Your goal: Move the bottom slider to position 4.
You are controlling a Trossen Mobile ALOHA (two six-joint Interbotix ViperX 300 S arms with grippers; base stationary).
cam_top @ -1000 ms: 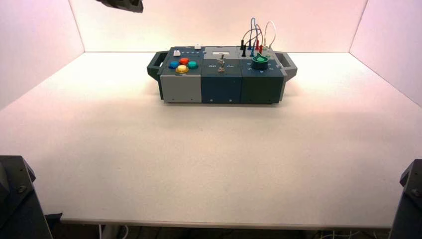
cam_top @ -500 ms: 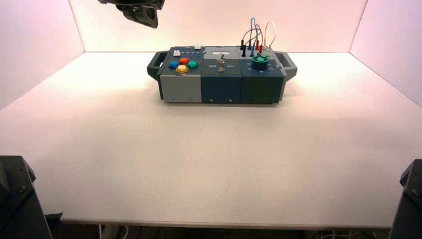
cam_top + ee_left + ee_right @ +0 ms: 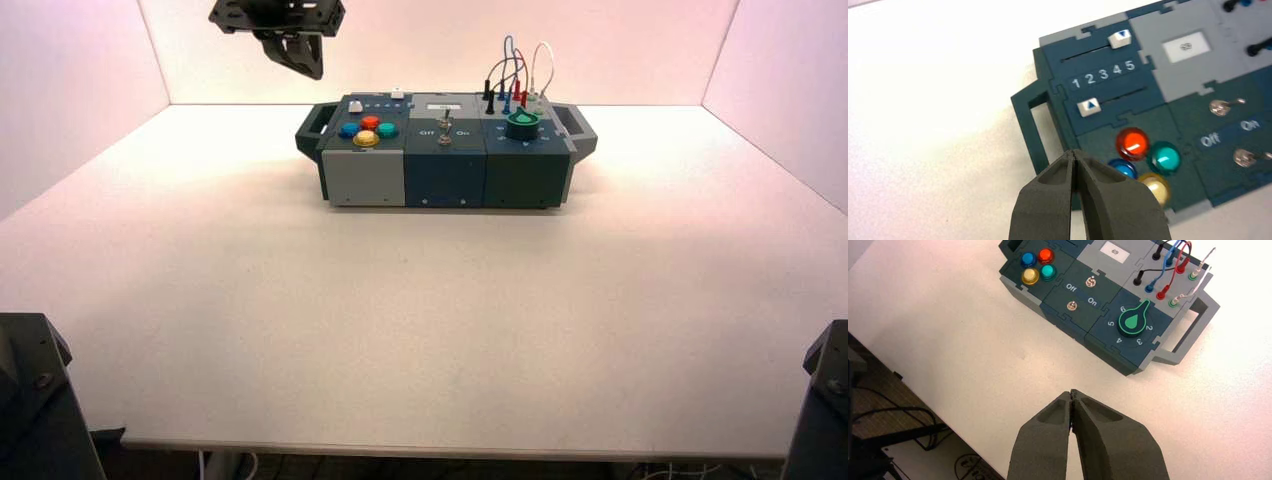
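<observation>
Above the box's (image 3: pixel 445 150) left end, left gripper (image 3: pixel 1074 155) hangs with fingers pressed together, gripping nothing, clear of the bottom slider (image 3: pixel 1088 106) which sits near mark 1–2 on its track beside the coloured buttons (image 3: pixel 1143 157); right gripper (image 3: pixel 1071 394) closed too, well back over the table (image 3: pixel 420 320).

Open air is lying above the bottom slider (image 3: pixel 1089 107); the coloured buttons (image 3: pixel 1133 143) are crowding it on one side, the box handle (image 3: pixel 1027 125) flanking its end.
</observation>
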